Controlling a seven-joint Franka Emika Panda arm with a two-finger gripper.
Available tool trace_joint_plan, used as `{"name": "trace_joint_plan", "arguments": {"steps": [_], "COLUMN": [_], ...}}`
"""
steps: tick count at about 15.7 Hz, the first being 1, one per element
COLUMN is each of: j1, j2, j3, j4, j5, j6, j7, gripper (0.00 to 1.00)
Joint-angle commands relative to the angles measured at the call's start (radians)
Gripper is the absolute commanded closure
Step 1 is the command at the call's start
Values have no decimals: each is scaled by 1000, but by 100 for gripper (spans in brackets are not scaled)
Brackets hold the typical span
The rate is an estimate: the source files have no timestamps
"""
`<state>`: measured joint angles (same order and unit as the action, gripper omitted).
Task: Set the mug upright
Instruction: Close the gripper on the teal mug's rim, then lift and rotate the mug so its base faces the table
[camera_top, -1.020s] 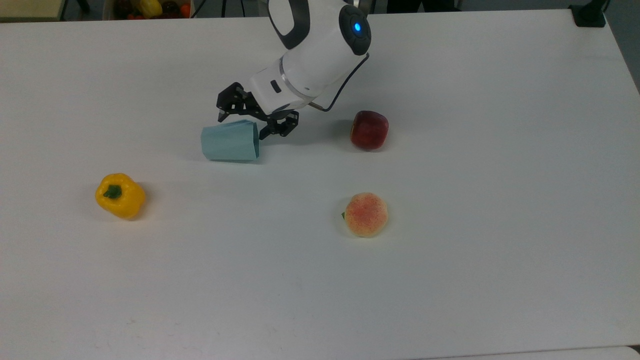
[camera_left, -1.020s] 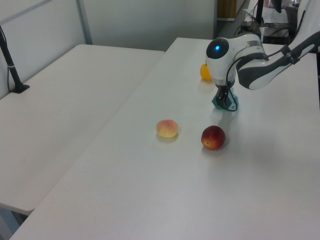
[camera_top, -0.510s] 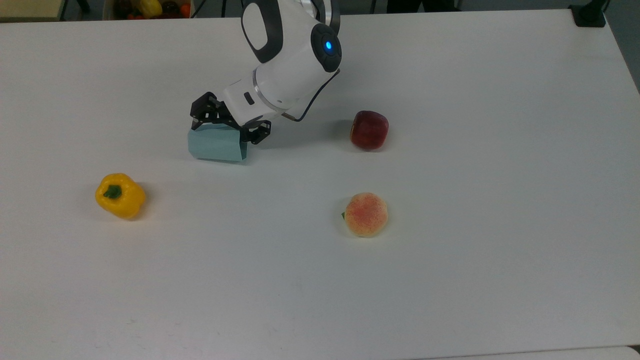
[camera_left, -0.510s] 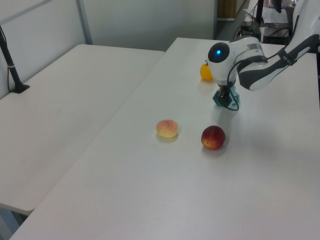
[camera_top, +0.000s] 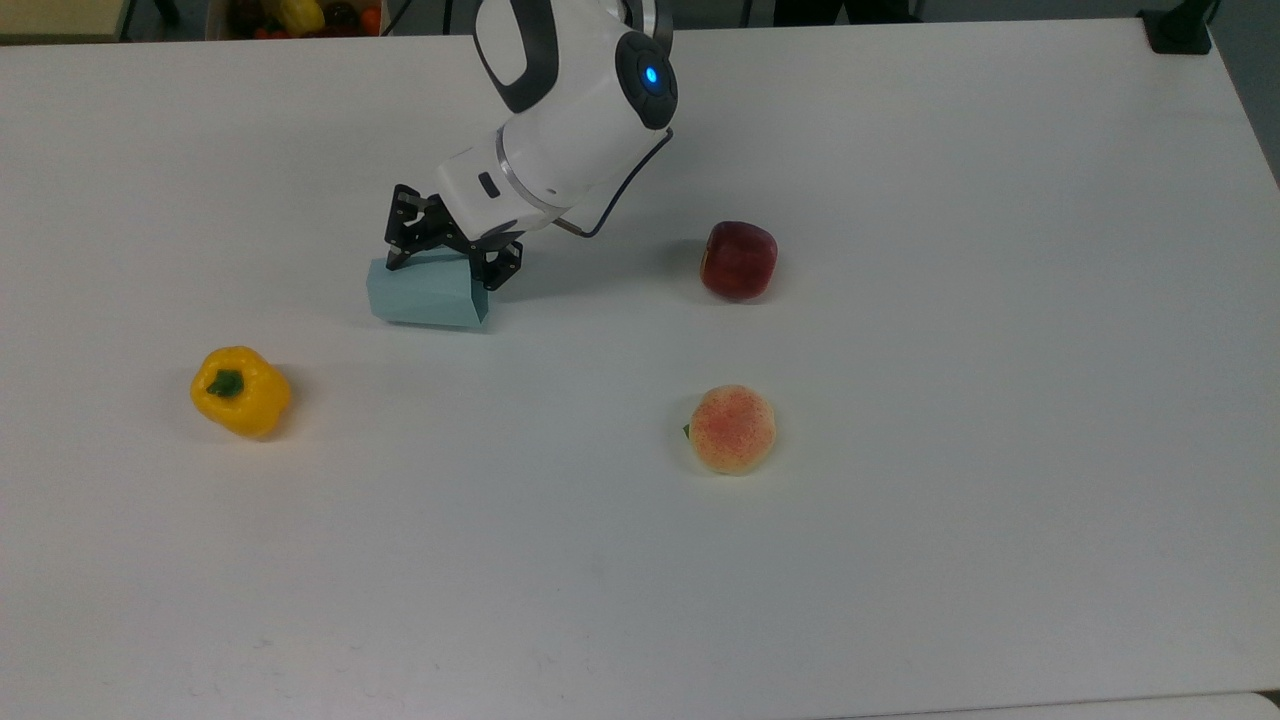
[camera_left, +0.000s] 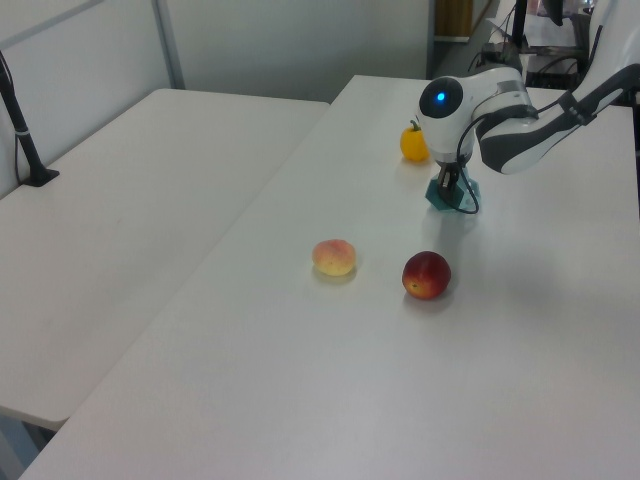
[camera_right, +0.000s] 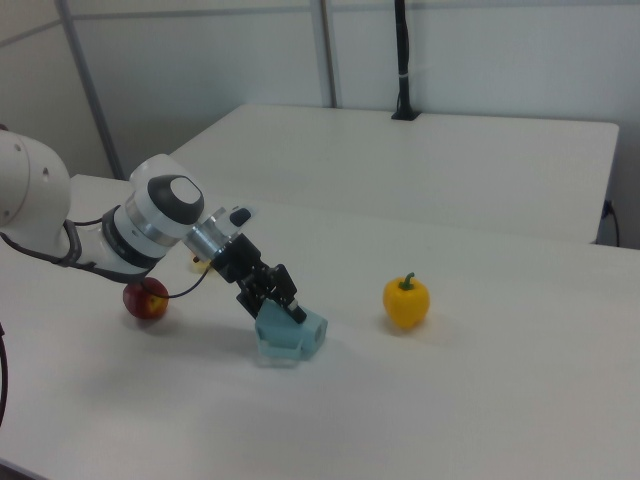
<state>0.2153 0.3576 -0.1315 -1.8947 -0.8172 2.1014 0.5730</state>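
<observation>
The pale blue-teal mug (camera_top: 427, 293) lies on its side on the white table (camera_top: 900, 560), its long axis running along the top view's left-right. My gripper (camera_top: 441, 268) leans down over the mug's far edge. It is open, with one black fingertip near each end of the mug and both touching or nearly touching it. In the right view the gripper (camera_right: 274, 297) presses onto the top of the mug (camera_right: 291, 338). In the left view the mug (camera_left: 452, 194) sits right under the gripper (camera_left: 450, 181).
A yellow bell pepper (camera_top: 240, 390) lies at the top view's left of the mug. A red apple (camera_top: 739, 260) and a peach (camera_top: 732, 429) lie at the top view's right. A box of fruit (camera_top: 300, 15) sits beyond the table's far edge.
The gripper moved toward the top view's left and turned, and the mug slid left with it over the table. The fruits stayed put.
</observation>
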Motion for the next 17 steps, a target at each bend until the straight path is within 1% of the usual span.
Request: {"name": "trace_joint_plan", "arguments": {"steps": [1,3,6,8,10,11,14,15,17], "j1": [9,10,9,7,-8,-22,-74,-94,-132], "j2": [-41,-57,-78,-103,-121,-124,-117,-115,-114], "j3": [-5,-5,-5,-5,-3,-3,-8,-8,-8], "j4": [-38,-37,-18,-7,5,32,97,103,105], "j5": [76,136,194,272,349,399,637,692,768], "j6": [26,20,2,2,-30,-47,-63,-63,-61], "j7": [-4,-50,-80,-119,-223,-289,-512,-565,-663], "gripper": [100,100,100,100,100,100,100,100,100]}}
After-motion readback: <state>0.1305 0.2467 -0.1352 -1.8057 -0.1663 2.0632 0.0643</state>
